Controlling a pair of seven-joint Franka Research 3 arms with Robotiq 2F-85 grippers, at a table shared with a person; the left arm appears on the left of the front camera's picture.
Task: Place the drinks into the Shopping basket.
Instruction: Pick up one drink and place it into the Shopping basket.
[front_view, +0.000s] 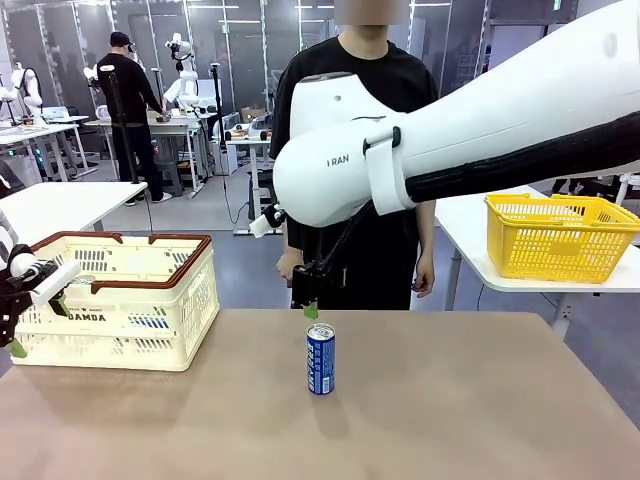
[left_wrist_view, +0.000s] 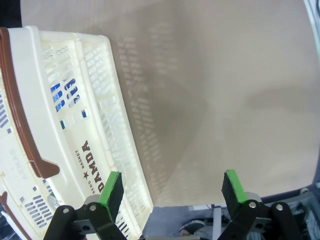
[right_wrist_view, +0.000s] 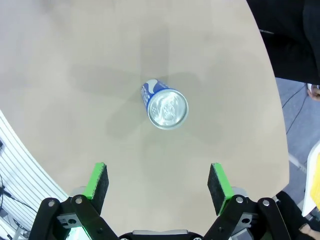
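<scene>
A blue drink can (front_view: 320, 358) with white lettering stands upright at the middle of the table. From above, its silver top (right_wrist_view: 167, 108) lies a little ahead of my right gripper (right_wrist_view: 157, 182), which is open and holds nothing. In the front view that right gripper (front_view: 309, 306) hangs just above and behind the can. At the table's left end stands the cream Shopping basket (front_view: 185, 310) with its brown rim; blue shapes (left_wrist_view: 62, 94) show through its lattice. My left gripper (left_wrist_view: 172, 187) is open and bare beside the basket's DAMDA side (left_wrist_view: 90, 165), at the left table edge (front_view: 35, 325).
A person (front_view: 355, 150) stands at the far side of the table, hands hanging down. A yellow mesh basket (front_view: 560, 235) sits on another table at the right. Bare tabletop (front_view: 480, 400) stretches right of the can. My right arm (front_view: 480, 130) spans the upper picture.
</scene>
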